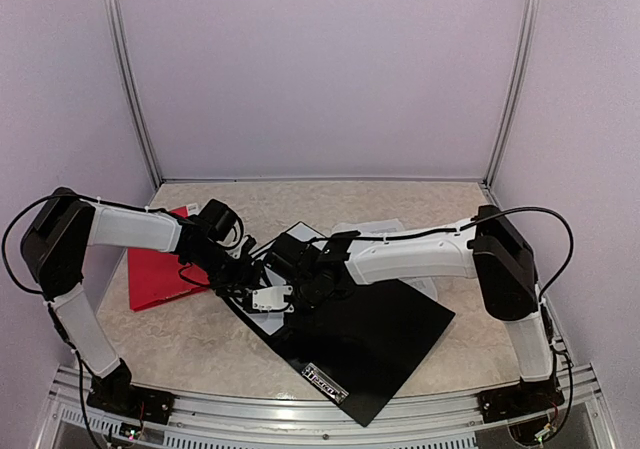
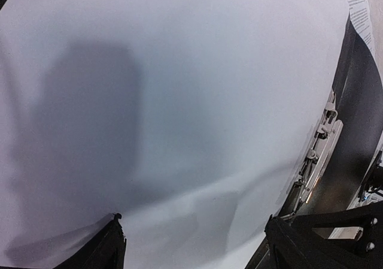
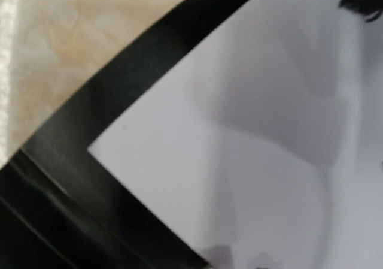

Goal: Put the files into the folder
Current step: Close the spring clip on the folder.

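The blank white sheet [image 2: 179,101] lies directly under the left end effector [image 2: 192,221]. Its fingers [image 2: 111,245] stand wide apart, astride the sheet's near edge, clamping nothing. In the left wrist view the metal clip [image 2: 320,146] of the black folder [image 1: 370,339] sits at 3 o'clock from the sheet, just beside its edge, with its long axis running from about 1 to 7 o'clock. A printed sheet [image 2: 359,8] shows at 1 o'clock beyond it.

From above, both end effectors meet over the folder's 10 o'clock corner. The right end effector [image 1: 298,281] reaches in from 3 o'clock, and its jaws are not visible clearly enough to tell their state. Its camera shows a corner of the sheet resting on the folder's black cover, with bare worktop [image 1: 200,344] at 10 o'clock.

The left arm is judged the nearer one, so the coming move probably depends on sliding the sheet toward the clip at 3 o'clock. More files [image 1: 372,229] wait at the folder's 12 o'clock.
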You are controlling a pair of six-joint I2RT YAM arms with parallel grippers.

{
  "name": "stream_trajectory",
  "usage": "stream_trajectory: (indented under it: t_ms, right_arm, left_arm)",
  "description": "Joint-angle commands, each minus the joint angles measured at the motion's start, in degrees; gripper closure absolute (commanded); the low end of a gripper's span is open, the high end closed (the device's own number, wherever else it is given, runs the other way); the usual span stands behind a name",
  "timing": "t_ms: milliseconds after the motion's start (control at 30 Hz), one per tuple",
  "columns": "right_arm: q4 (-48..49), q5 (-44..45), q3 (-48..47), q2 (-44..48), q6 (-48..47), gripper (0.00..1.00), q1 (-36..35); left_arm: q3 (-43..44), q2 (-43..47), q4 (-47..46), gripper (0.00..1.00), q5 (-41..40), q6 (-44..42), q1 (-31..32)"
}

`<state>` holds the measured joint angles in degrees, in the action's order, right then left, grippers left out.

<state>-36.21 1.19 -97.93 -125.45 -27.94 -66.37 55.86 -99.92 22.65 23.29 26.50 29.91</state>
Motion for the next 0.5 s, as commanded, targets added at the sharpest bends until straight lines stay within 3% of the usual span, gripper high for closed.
stream_trajectory:
  t_ms: [0, 467]
  right_arm:
    - [-2.28, 0.61, -1.29, -2.24, -2.08, 0.57, -0.18]
    - [-2.62, 1.78, -1.81, -3.99, -3.07, 0.63, 0.96]
  left_arm:
    - [-1.69, -2.82, 1.04, 0.22, -1.01, -0.99, -0.47]
    - [-1.28, -2.89, 1.78, 0.22, -1.44, -1.45, -0.64]
